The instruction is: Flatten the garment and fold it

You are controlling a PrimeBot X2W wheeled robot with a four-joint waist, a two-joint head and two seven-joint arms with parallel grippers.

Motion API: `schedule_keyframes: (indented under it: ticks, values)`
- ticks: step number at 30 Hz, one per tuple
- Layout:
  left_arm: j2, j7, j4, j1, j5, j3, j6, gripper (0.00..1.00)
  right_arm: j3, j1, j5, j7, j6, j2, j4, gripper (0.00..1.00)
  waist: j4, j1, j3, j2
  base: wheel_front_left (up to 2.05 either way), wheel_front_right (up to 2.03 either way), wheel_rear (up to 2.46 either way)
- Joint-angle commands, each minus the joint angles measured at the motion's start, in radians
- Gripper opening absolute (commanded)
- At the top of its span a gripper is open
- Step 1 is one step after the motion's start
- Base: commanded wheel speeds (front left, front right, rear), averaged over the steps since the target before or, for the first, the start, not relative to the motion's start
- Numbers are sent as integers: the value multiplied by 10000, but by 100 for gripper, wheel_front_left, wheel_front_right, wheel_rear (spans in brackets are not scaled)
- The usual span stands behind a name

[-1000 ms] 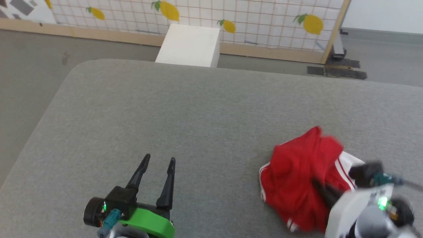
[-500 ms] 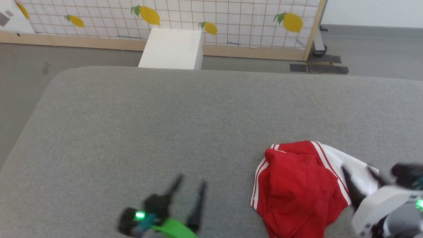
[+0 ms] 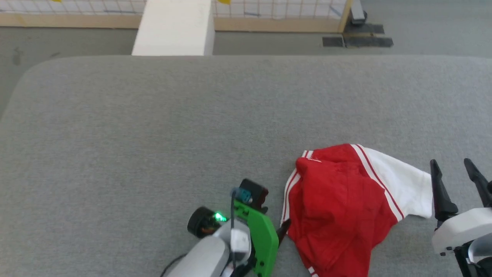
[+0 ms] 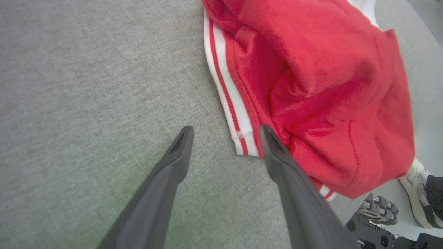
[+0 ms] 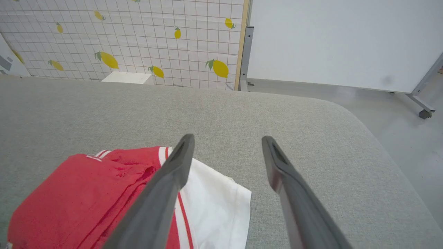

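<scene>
The garment (image 3: 338,207), red with a white sleeve (image 3: 403,188) and striped trim, lies bunched on the grey padded table (image 3: 153,134) near its front right. My left gripper (image 4: 225,131) is open at the garment's left edge, with the striped hem (image 4: 238,135) between its fingertips. In the head view its green mount (image 3: 261,238) sits just left of the cloth. My right gripper (image 3: 457,179) stands open and empty just right of the white sleeve. In the right wrist view the right gripper (image 5: 227,140) is above the sleeve (image 5: 214,200).
A white box (image 3: 173,27) stands on the floor beyond the table's far edge, before a lemon-patterned screen (image 5: 138,41). In the left wrist view the table's near edge runs close by the garment, with a shoe (image 4: 415,193) on the floor below.
My right gripper has opened and let go of the garment, which now lies on the table. My left arm has moved right to the garment's edge. The camera has tilted down.
</scene>
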Motion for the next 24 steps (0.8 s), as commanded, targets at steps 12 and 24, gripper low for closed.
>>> schedule_keyframes:
  ticks: [12, 24]
  values:
    - [-24, 1095, 1237, -1039, -886, -1117, 63, 0, -32, -436, -254, -494, -15, 351, 488, 100, -540, 0, 627, -1, 0, 0, 0]
    - [2369, -1737, -1155, -548, -806, 1036, 960, 0, 296, -83, -271, -360, -15, 335, 710, 100, 395, 0, -445, -1, 0, 0, 0]
